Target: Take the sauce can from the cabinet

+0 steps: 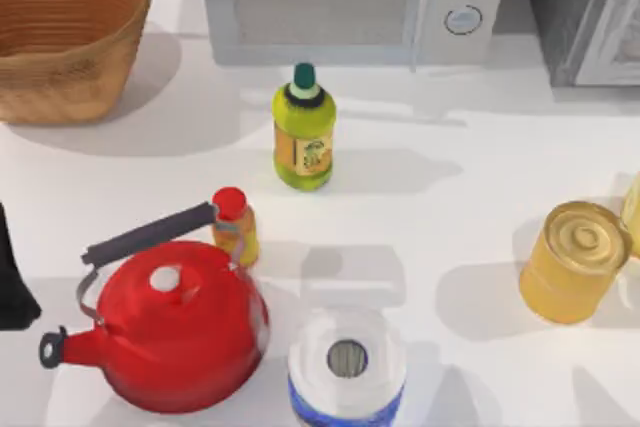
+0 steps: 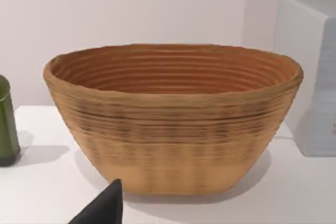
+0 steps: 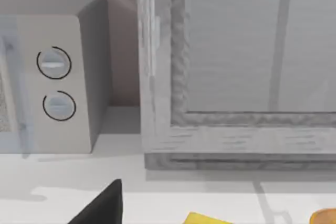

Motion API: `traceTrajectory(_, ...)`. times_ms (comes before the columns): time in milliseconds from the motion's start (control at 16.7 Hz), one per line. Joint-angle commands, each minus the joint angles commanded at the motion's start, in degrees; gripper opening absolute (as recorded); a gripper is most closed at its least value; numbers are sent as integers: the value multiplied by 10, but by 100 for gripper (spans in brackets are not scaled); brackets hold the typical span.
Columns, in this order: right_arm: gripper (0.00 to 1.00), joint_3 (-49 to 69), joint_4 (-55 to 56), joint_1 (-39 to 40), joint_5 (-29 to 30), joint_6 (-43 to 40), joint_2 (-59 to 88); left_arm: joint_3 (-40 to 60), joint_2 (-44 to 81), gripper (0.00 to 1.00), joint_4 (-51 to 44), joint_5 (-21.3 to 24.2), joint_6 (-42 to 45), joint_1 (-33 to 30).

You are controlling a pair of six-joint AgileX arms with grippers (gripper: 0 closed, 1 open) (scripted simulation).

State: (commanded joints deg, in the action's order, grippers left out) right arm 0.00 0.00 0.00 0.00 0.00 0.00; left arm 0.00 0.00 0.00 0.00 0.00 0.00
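Top: overhead, looking down on the surface (image 1: 480, 147).
Left wrist: low, close, facing basket (image 2: 173, 124).
Right wrist: low, facing cabinet (image 3: 236, 77) door, microwave (image 3: 58, 77); both shared with top.

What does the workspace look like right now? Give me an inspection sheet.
Surface: white table, shadowed.
Job's things: cabinet at the top view's back right, door closed; sauce can nothing seen.
Clutter: wicker basket, microwave, green bottle, small red-capped yellow bottle, red kettle, paper roll, golden can.
Grippers: left arm at the left edge; right wrist faces the cabinet.
Cables: nothing seen.
Surroundings: pale wall.
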Motion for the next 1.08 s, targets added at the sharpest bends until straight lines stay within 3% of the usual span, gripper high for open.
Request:
traceTrajectory(420, 100, 91, -19, 9, 13, 1, 73, 0, 0, 100, 0, 0, 0, 0)
traceTrajectory(1080, 100, 633, -155, 69, 73, 6, 494, 0, 0, 100, 0, 0, 0, 0)
